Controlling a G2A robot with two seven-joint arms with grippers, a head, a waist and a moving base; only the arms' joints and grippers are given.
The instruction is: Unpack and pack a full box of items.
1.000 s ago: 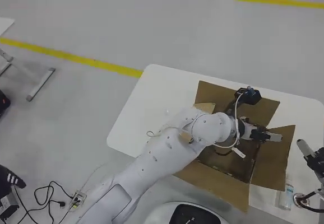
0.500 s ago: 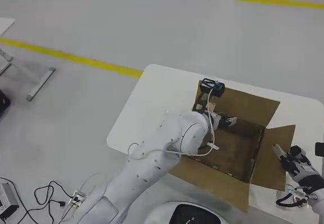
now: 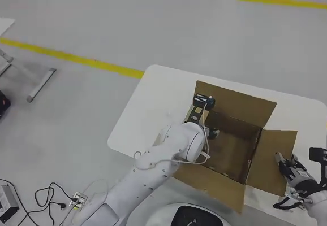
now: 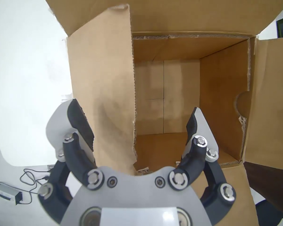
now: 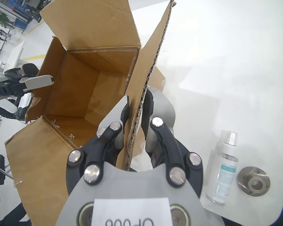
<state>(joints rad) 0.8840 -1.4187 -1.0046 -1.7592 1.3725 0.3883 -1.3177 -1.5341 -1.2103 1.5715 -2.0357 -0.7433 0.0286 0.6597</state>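
Observation:
An open cardboard box (image 3: 234,147) stands on the white table (image 3: 152,107), and its floor (image 4: 167,95) is bare cardboard. My left gripper (image 4: 134,118) is open at the box's left side, one finger on each side of the upright side flap (image 4: 103,83); in the top view it sits at the left rim (image 3: 210,133). My right gripper (image 5: 138,106) is closing on the corrugated edge of the opposite flap (image 5: 153,48), at the box's right side (image 3: 284,164). The left gripper (image 5: 37,82) also shows across the box in the right wrist view.
A clear spray bottle (image 5: 222,168) lies on the table beside my right gripper, with a round metal flange (image 5: 253,182) just past it. The long flaps (image 5: 89,17) are splayed outward. The table's rounded edge runs close behind the right arm.
My left gripper swung from the box's right side across to its left flap. My right gripper came in and began closing on the right flap. The box shifted slightly left and its flaps stayed open.

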